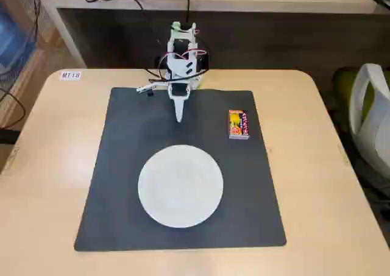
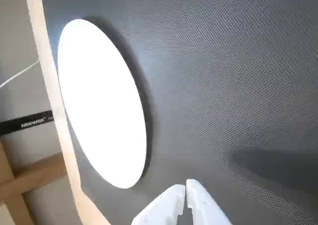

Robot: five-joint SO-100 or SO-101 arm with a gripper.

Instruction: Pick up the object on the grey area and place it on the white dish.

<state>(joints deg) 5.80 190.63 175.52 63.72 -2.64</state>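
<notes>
The gripper [image 1: 178, 116] hangs empty with its fingers pressed together over the far middle of the grey area [image 1: 122, 166], and the object [image 1: 238, 124] lies well off to its right in the fixed view. Unless those fingers move over to the box before descending, I'd expect them to meet only the bare mat. The white dish [image 1: 180, 186] waits nearer, empty.

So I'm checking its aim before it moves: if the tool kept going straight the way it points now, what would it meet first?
Probably the bare grey mat, just short of the white plate. The closed tool points down and toward the plate; the red box sits off to the right in the fixed view, out of line. Depth is uncertain.
</notes>
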